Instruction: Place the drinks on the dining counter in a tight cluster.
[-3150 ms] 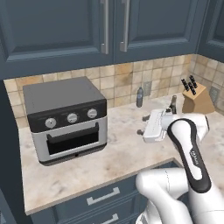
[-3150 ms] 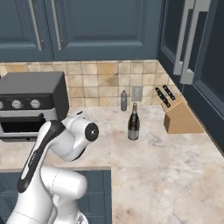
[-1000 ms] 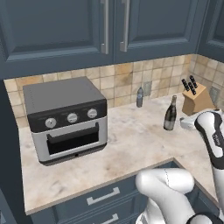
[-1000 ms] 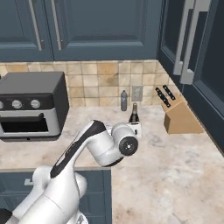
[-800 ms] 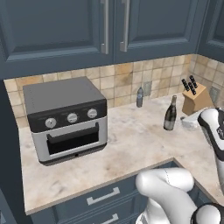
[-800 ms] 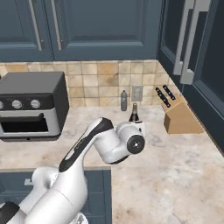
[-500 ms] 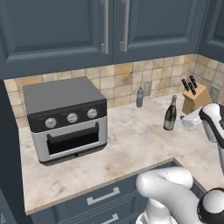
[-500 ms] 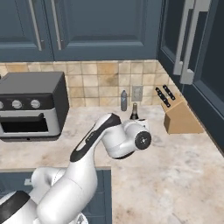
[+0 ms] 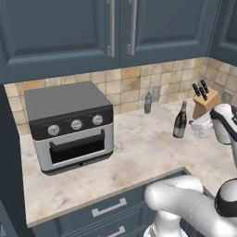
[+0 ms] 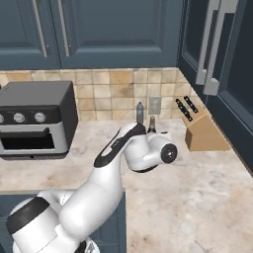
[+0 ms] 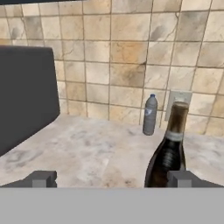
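1. Hand view: the fingers (image 11: 111, 178) are seen spread wide and released, with nothing gripped between them.
2. Just ahead of the right fingertip, the wine bottle (image 11: 168, 151) is seen upright on the marble desk (image 11: 87, 151).
3. Behind it, near the tiled wall, the small grey-blue bottle (image 11: 149, 114) is seen standing, apart from the wine bottle.
4. Left base view: the wine bottle (image 9: 180, 120) is shown near the hand, with the small bottle (image 9: 147, 102) farther back by the wall.
5. A toaster oven (image 9: 69, 125) is seen at the left of the desk, and a knife block (image 9: 204, 100) at the right.
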